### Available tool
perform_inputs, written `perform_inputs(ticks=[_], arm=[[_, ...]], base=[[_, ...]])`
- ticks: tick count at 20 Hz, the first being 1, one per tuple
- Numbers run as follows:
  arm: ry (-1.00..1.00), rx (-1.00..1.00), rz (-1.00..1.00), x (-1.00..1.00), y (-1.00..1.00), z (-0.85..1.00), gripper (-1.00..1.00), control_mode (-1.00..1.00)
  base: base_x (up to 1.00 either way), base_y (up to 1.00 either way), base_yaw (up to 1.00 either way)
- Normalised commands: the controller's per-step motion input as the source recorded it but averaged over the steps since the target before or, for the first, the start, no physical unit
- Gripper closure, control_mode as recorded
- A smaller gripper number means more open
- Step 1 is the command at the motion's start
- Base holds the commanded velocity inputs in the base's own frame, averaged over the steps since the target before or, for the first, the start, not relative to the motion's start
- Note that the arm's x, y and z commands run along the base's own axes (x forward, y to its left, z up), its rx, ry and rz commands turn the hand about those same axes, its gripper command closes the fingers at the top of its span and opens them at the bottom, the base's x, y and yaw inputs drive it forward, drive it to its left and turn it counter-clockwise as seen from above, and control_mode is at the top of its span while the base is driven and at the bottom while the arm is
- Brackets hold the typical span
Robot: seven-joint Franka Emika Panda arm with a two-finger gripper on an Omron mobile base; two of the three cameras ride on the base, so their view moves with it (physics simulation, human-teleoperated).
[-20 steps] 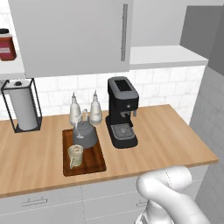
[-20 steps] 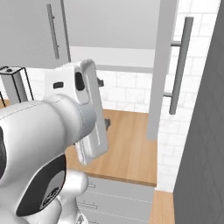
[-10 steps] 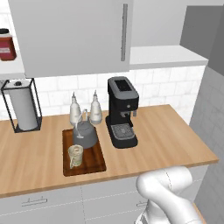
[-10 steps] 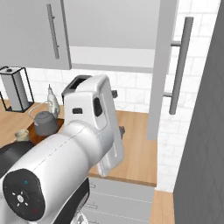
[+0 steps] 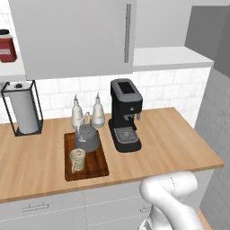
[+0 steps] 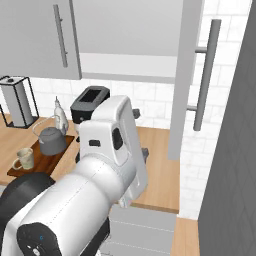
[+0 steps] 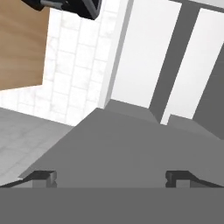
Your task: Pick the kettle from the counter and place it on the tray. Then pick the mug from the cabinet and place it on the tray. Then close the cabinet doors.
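End effector [image 7: 111, 177] spread open, facing the cabinet door [image 7: 131, 57] edge.

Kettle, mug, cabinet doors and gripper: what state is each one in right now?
Dark grey metal kettle: upright on the dark brown wooden tray.
Small cream mug: upright on the tray, in front of the kettle.
Left light grey cabinet door: shut over the shelf.
Right light grey cabinet door: swung open.
Gripper: open, holding nothing.

Dark grey kettle [image 5: 87, 139], cream speckled mug [image 5: 77, 159] — dark brown tray [image 5: 97, 168], light wooden counter [image 5: 170, 134]
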Motion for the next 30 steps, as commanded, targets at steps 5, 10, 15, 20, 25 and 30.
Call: perform_inputs(ticks=[5, 10, 15, 20, 25, 30], arm=[[-0.08, 0.0, -0.03, -0.26, -0.14, 0.0, -1.0, -1.0], [-0.09, 0.0, -0.02, -0.41, -0.12, 0.0, -1.0, -1.0], [-0.08, 0.02, -0.01, -0.23, -0.27, 0.0, -1.0, -1.0], [-0.12, 0.01, -0.02, -0.08, -0.29, 0.0, -1.0, -1.0], [-0.15, 0.0, -0.01, -0.19, -0.24, 0.0, -1.0, -1.0], [-0.08, 0.01, -0.01, -0.02, -0.26, 0.0, -1.0, -1.0]], base=[[0.0, 0.0, 0.0], [0.0, 0.0, 0.0], [0.0, 0.0, 0.0], [0.0, 0.0, 0.0], [0.0, 0.0, 0.0], [0.0, 0.0, 0.0]])
